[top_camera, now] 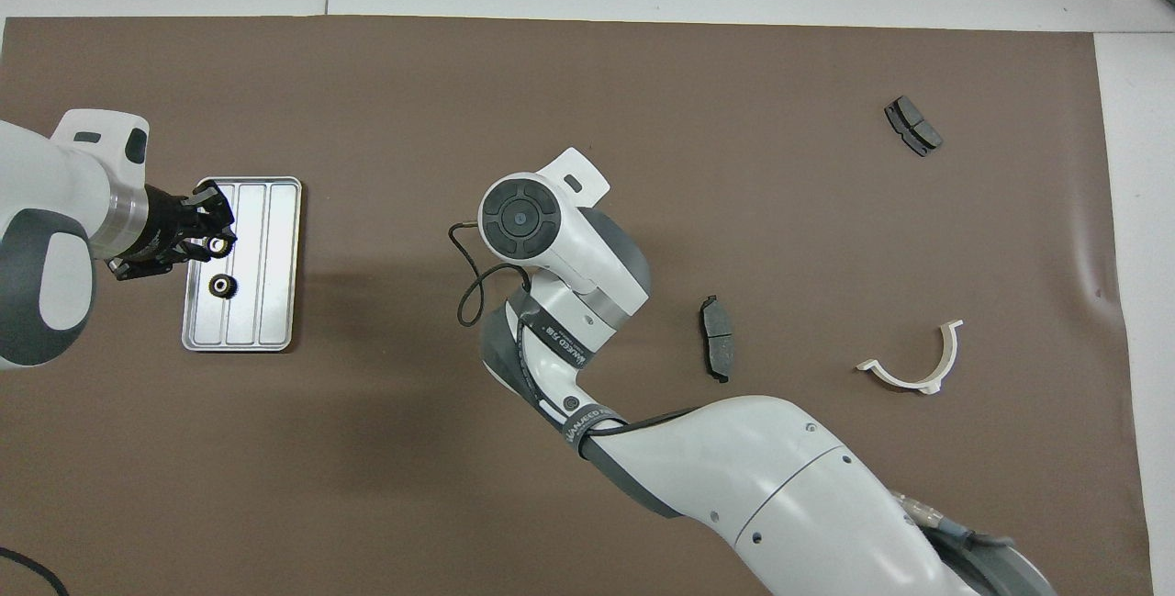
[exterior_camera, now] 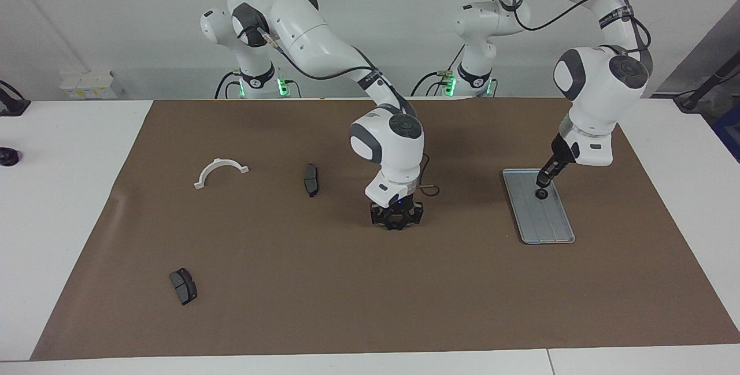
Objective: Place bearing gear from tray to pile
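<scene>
Gears: two small black toothed rings are showing, both at the tray.
Tray: one ridged silver tray (top_camera: 275,302) is sitting on the brown mat (top_camera: 587,100) toward the left arm's end, holding one bearing gear (top_camera: 220,285) in the lane nearest that end.
Left gripper: the left gripper (top_camera: 213,242) is hanging over the tray, its claw pinching the second gear (top_camera: 218,246) above the same lane.
Right gripper: the right gripper (exterior_camera: 396,226) is pressing down at mid-mat, claw pressed together; anything between the tips is hidden.
Brake pads: two are lying apart, one pad (top_camera: 717,350) beside the right arm, the other pad (top_camera: 912,126) farther from the robots.
Half-ring: one white half-ring (top_camera: 913,366) is resting toward the right arm's end.
</scene>
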